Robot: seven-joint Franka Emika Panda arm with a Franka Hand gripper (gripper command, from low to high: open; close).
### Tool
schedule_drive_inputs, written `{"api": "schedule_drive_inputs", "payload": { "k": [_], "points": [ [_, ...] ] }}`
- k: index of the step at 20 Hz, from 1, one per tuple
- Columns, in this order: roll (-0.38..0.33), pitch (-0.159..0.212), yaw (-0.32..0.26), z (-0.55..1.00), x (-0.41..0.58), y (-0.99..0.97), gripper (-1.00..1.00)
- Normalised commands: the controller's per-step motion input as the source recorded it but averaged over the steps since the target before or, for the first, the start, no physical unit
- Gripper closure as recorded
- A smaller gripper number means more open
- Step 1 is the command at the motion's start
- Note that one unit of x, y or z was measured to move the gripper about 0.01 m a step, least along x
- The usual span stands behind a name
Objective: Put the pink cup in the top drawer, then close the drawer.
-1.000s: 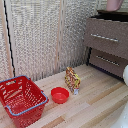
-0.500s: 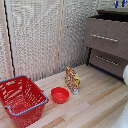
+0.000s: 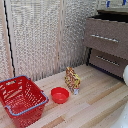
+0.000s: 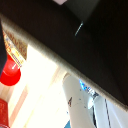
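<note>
Down at about 7 o'clock in the exterior view, closest to the camera, sits the red mesh basket (image 3: 21,100) on the pale wood floor (image 3: 95,107). Just past it, near 6 o'clock, is the shallow red bowl (image 3: 60,95), and right behind that a little colourful packet (image 3: 72,80) stands upright, close to the bowl. Over at the 3 o'clock edge a white rounded bit (image 3: 125,75) pokes in, can't say what part. Farthest back, at 2 o'clock, is the dark brown dresser (image 3: 95,30): top drawer (image 3: 115,45) with its silver bar handle (image 3: 105,38) sticks out ahead of the lower drawer (image 3: 100,64).

My wrist view is mostly dark brown board (image 4: 65,40), with the bowl (image 4: 10,75) and floor beyond.

My claw: it's open and still opening, though the fingers don't show clearly. A bit of the pink mug shows at the top edge of my wrist view.
</note>
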Motion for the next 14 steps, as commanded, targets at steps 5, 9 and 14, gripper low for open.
{"api": "schedule_drive_inputs", "payload": {
  "k": [5,9,14],
  "points": [
    [-0.104,0.024,0.239,0.20,-0.001,0.13,-1.00],
    [-0.189,0.118,0.245,0.07,0.023,0.06,-1.00],
    [-0.360,0.101,0.124,-0.01,0.051,0.17,-1.00]
  ]
}}
